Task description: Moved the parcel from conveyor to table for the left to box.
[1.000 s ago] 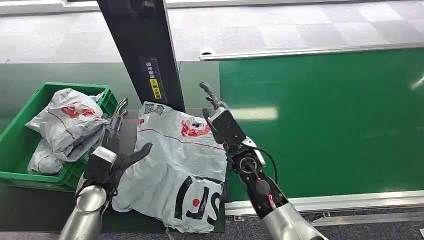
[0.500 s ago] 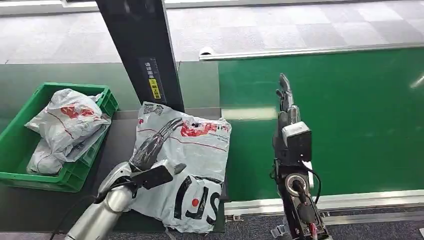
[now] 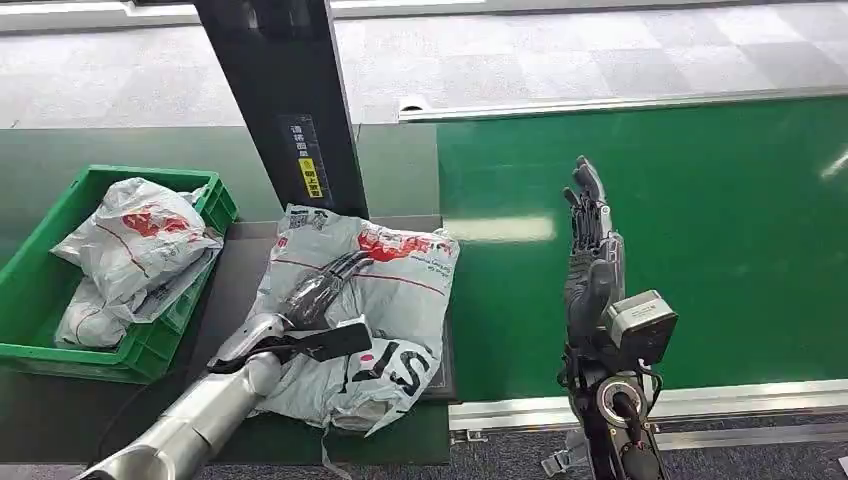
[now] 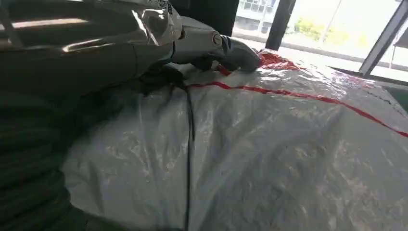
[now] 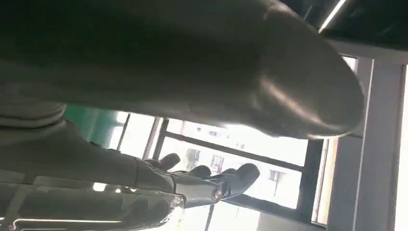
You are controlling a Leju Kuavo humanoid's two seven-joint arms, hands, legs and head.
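Hiding parcel point(image 3: 385, 290), apparently: left hand point(image 3: 310, 300)

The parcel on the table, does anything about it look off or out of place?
Slightly. The parcel lies crumpled, and its near corner reaches past the edge of the grey plate on the table. The left hand rests on top of it. No tear or spill shows.
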